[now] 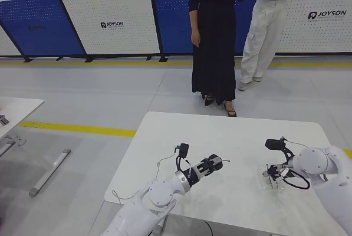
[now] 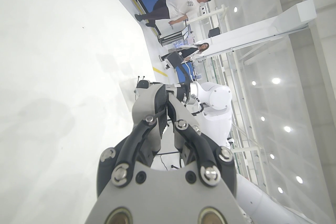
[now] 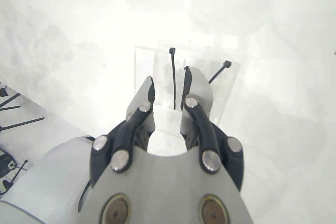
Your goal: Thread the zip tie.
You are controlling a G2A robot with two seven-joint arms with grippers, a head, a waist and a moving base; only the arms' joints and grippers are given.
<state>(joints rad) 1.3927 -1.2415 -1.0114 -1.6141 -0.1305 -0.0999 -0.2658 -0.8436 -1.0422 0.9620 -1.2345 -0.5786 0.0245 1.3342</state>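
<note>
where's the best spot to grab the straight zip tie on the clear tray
Probably the zip tie strap at mid-length, clear of its square head. Come straight down with the right gripper: its open fingers straddle the thin, straight strap on the clear tray.

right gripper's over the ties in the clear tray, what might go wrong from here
1. The zip tie between the fingers of the open right gripper is thin and lies on the clear tray, so the fingers may close without catching it.
2. The second zip tie lies close beside one finger and could get nudged or dragged along.
3. The tray might shift if the fingers press on it.
</note>
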